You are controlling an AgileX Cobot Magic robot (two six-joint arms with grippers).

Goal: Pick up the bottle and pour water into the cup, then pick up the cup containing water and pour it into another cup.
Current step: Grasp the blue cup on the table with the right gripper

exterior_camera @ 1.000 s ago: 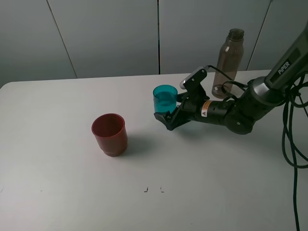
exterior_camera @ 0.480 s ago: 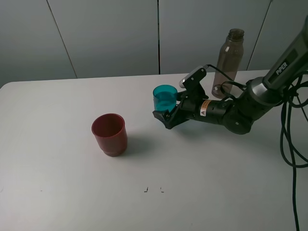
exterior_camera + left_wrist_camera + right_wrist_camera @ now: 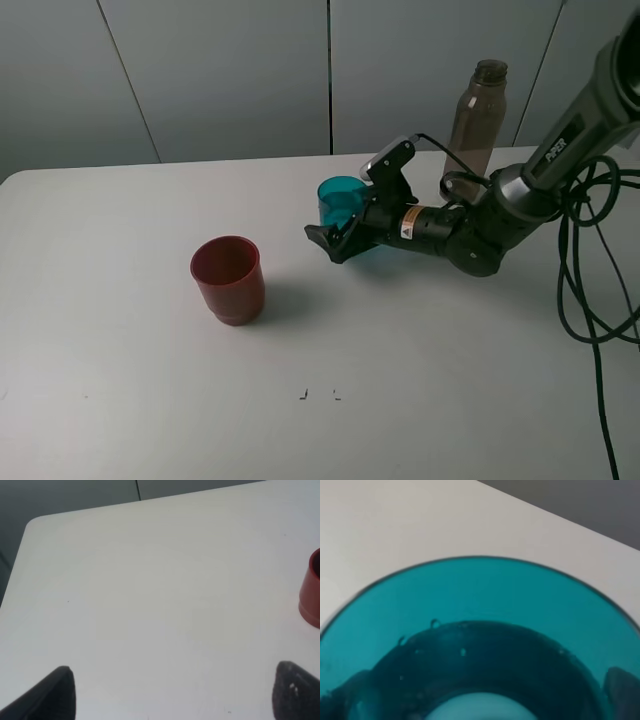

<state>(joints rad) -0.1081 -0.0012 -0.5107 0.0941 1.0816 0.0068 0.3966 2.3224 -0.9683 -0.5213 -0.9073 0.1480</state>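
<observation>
Straddling the teal cup, the right gripper lies low over the white table with its jaws spread wide, one on each side of the tumbler. No squeeze on the cup wall shows, and the cup stands on the table. In the right wrist view the teal cup fills the frame between the finger pads, and droplets and a darker band inside suggest it holds water. The smoky bottle stands upright behind the right arm, well clear of the jaws, so the first pour looks done. What is left is to close on the cup, lift it, carry it to the red cup, which is well ahead of the fingertips, and tip it in. The left gripper hangs open over bare table, with the red cup off to one side.
</observation>
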